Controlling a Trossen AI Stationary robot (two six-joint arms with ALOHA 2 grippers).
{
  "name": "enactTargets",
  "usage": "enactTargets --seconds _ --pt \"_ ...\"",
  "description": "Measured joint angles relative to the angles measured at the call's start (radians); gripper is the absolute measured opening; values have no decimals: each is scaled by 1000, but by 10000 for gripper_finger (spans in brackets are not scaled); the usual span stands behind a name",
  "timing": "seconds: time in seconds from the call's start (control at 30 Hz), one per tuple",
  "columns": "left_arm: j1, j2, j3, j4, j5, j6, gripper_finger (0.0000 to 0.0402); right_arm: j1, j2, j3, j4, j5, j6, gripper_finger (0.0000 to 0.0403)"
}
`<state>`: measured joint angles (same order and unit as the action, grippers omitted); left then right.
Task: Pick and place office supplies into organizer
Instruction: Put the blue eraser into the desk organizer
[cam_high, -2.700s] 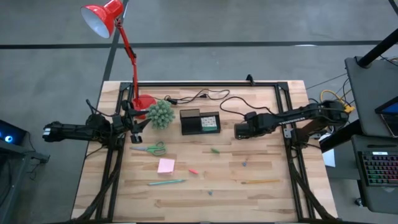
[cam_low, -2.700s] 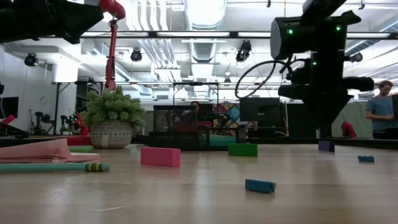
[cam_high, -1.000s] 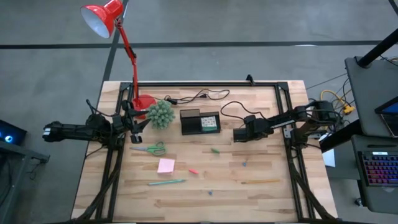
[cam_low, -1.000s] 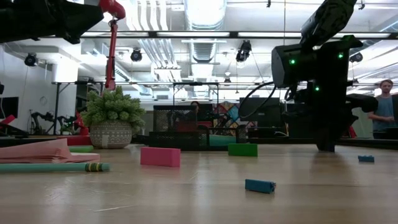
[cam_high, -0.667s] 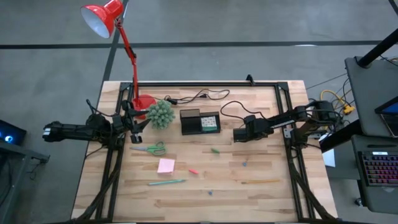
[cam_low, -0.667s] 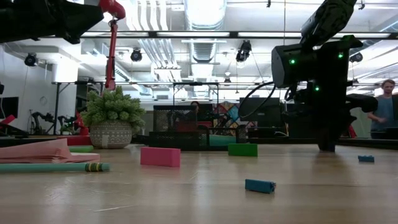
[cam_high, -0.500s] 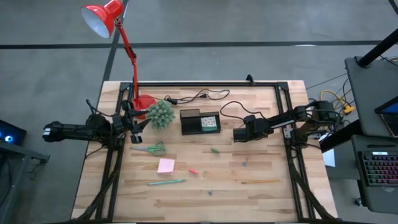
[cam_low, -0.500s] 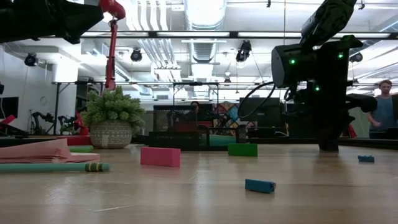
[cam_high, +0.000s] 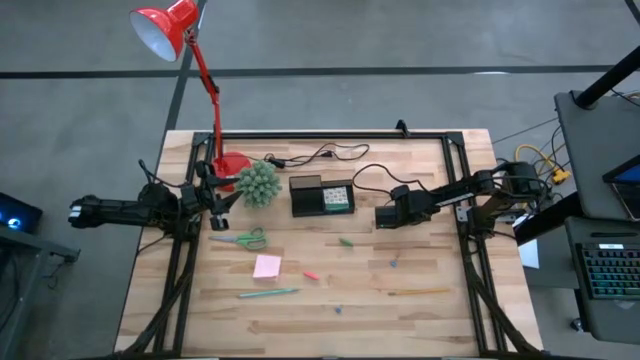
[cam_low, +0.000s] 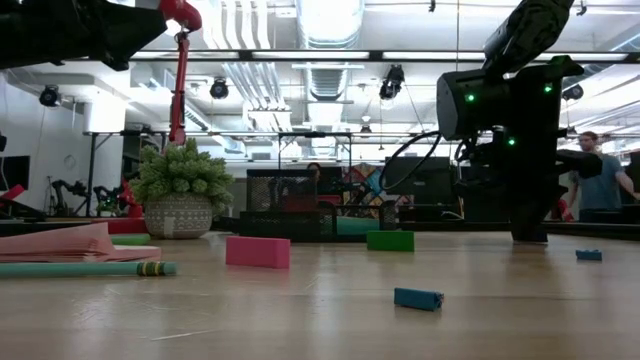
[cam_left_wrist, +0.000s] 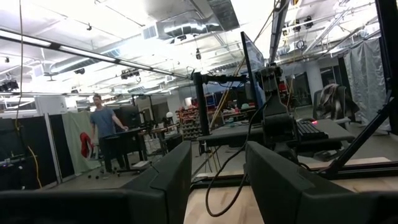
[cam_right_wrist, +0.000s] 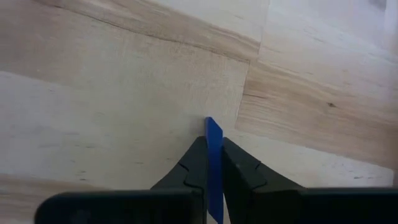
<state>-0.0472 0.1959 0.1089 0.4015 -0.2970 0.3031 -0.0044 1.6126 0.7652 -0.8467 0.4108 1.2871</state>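
Wooden table (cam_high: 420, 320); black organizer (cam_high: 321, 197) near its back centre, white-green patterned block (cam_high: 337, 199) in its right compartment; green-handled scissors (cam_high: 240, 240), pink sticky-note pad (cam_high: 267, 266), slim green pen (cam_high: 268, 294) lie loose front-left; left gripper (cam_high: 222, 208) waits at left edge, fingers (cam_left_wrist: 168, 180) parted, empty; right gripper (cam_right_wrist: 211, 163) just right of organizer, pointed down at tabletop, fingers clenched on thin blue piece (cam_right_wrist: 213, 142).

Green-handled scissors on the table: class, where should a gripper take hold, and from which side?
Grip the scissors from straight above, probably across the narrow neck where handles meet blades: they lie flat, blades toward the table's left edge, handle loops too wide for a pinch.
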Motion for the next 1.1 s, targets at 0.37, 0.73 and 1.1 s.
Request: enactTargets --seconds 0.37,0.73,1.1 --pt "0 0 0 1 0 0 139 33 -19 57 1 -52 -63 22" --pt "0 0 0 1 0 0 139 96 -19 160 9 -52 -96 22" --pt "0 0 0 1 0 0 139 128 -19 201 239 -44 -233 22"
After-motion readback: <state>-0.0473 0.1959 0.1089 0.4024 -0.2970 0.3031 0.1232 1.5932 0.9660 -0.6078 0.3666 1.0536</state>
